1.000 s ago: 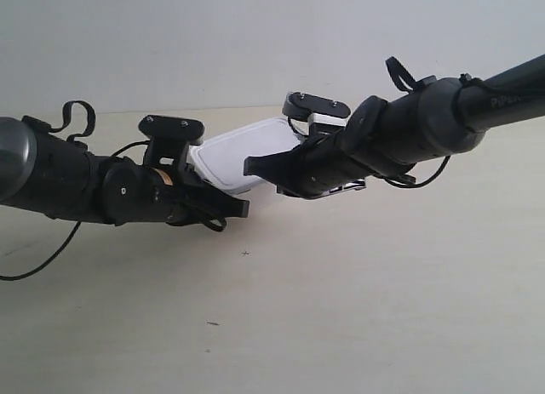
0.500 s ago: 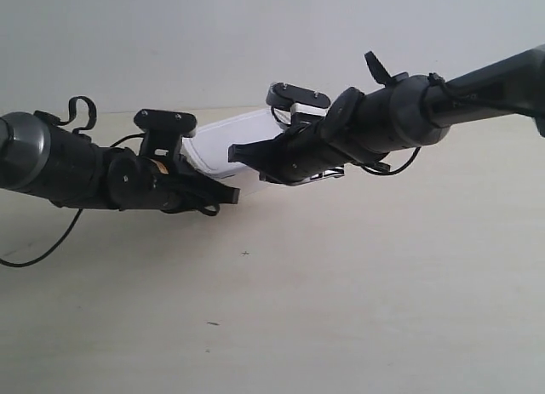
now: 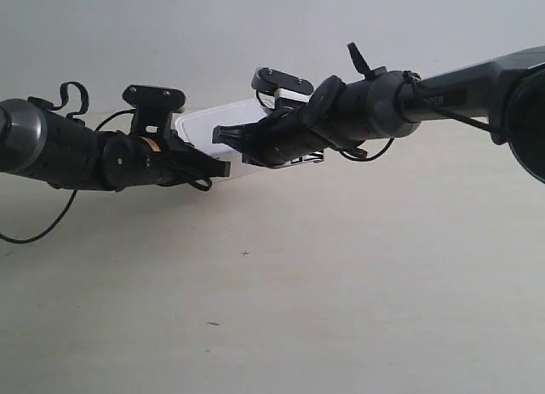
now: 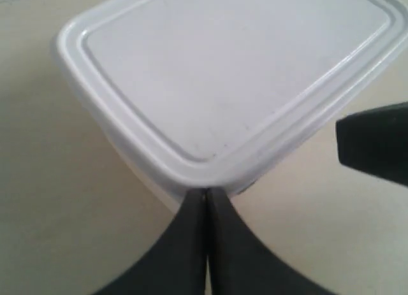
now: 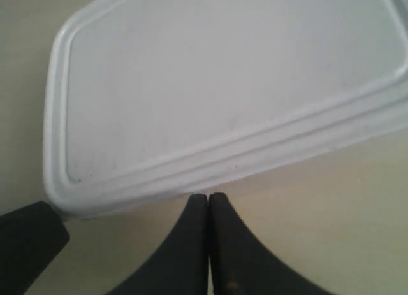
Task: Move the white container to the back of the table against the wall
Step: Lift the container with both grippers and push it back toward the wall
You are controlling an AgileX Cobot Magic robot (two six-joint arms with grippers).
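The white container (image 3: 213, 124) lies on the table (image 3: 358, 283) close to the wall (image 3: 255, 37), half hidden between two black arms. Its rimmed lid fills the left wrist view (image 4: 223, 72) and the right wrist view (image 5: 210, 78). My left gripper (image 4: 206, 192) is shut, its tips pressed against a rounded corner of the container. My right gripper (image 5: 208, 196) is shut too, its tips touching the container's long side. Each wrist view shows the other gripper's black tip beside the container. In the exterior view the arm at the exterior view's left (image 3: 128, 160) and the arm at the exterior view's right (image 3: 358, 113) meet at the container.
A black cable (image 3: 38, 232) loops down onto the tabletop from the arm at the exterior view's left. Two tiny dark marks (image 3: 245, 254) (image 3: 212, 323) sit on the pale tabletop nearer the camera.
Both arms and the container between them have slid away from the camera toward the wall, up and leftward in the exterior view. Both grippers stay shut.
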